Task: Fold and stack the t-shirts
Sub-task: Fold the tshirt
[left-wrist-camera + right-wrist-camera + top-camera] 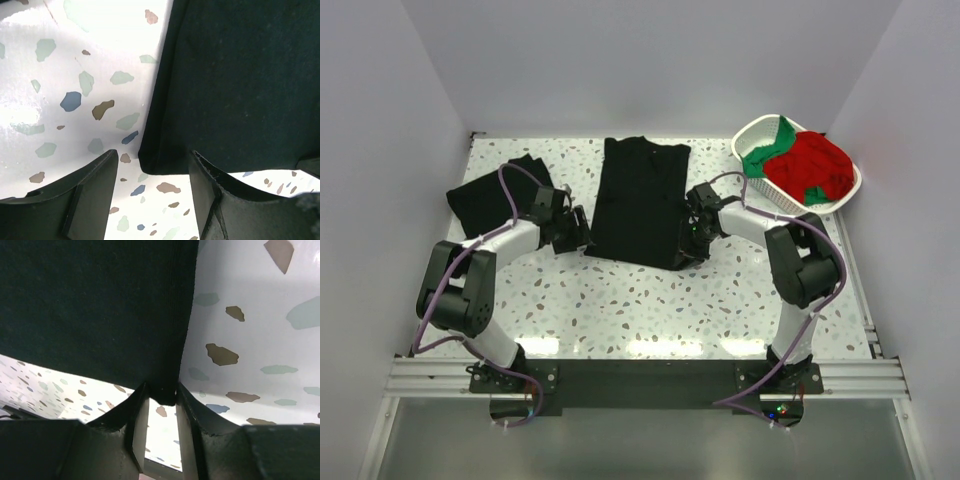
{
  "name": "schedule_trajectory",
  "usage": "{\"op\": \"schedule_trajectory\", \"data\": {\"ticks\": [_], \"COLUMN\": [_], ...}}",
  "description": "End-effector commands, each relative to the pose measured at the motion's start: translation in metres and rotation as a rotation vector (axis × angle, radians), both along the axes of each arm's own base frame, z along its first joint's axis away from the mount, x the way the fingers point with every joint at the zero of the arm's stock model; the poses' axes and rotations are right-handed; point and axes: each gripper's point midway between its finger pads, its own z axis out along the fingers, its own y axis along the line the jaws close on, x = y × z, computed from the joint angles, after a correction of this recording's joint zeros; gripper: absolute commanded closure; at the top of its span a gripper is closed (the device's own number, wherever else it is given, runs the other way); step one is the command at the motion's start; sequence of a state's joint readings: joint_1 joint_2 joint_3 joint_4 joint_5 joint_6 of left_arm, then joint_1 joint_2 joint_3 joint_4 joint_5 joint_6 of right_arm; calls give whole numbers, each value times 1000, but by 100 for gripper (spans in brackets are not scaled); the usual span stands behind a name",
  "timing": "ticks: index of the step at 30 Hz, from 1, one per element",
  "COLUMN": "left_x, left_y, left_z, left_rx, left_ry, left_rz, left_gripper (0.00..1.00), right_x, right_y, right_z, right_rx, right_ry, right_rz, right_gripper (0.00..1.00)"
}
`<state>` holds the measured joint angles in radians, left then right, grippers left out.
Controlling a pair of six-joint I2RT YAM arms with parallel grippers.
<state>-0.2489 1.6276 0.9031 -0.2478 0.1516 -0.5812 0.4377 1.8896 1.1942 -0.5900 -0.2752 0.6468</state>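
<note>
One folded black shirt [485, 197] is lying at upper left, while red and green shirts [810, 165] are waiting in the basket [760, 135] at upper right. The flat black t-shirt [638, 200] is lying mid-frame on the tabletop [620, 300]. The left arm [515, 240] is hovering low with jaws wide around its lower-left corner, and the right arm [750, 222] is pinching the lower-right corner in narrow jaws.

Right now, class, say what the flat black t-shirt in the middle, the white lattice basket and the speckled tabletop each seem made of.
Flat black t-shirt: soft matte knit cloth; fine ribs show close up.
White lattice basket: probably moulded plastic, with smooth openwork walls.
Speckled tabletop: glossy, terrazzo-look, with glare; stone or laminate unclear.
</note>
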Motion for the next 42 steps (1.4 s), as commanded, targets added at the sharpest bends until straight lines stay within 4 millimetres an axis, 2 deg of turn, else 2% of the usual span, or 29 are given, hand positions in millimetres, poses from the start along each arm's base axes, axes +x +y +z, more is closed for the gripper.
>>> {"op": "schedule_trajectory", "data": {"ticks": [1, 6, 12, 16, 30, 33, 36, 37, 38, 40, 42], "left_x": [6, 4, -8, -14, -22, -25, -26, -26, -26, -23, -21], "left_y": [-3, -7, -5, 0, -12, -19, -24, -24, -24, -23, -20], "left_z": [7, 4, -8, -12, -26, -29, -31, -31, -31, -23, -12], "left_rx": [-17, -35, -37, -16, -82, -130, -156, -156, -155, -150, -138], "left_ry": [-45, -35, 14, 24, 52, 52, 59, 59, 62, 38, 11], "left_rz": [-27, -35, -29, -9, -41, -44, -48, -45, -44, -42, -36], "left_gripper": [37, 40, 49, 50, 66, 72, 85, 95, 100, 100, 100], "right_x": [5, 4, 4, 5, 7, 7, 7, 8, 7, 7, 5], "right_y": [-1, -2, -4, -4, -3, -3, -4, -4, -5, -8, -10], "right_z": [-4, -6, -5, -5, -4, -5, -3, -2, -2, 1, 6], "right_rx": [-15, -19, -31, -33, -34, -37, -38, -41, -49, -61, -68], "right_ry": [-19, -16, -15, -15, -18, -15, -17, -19, -18, -17, -16], "right_rz": [2, 0, 3, 3, 5, 7, 6, 7, 10, 12, 18], "right_gripper": [71, 77, 78, 78, 80, 82, 86, 91, 94, 100, 100]}}
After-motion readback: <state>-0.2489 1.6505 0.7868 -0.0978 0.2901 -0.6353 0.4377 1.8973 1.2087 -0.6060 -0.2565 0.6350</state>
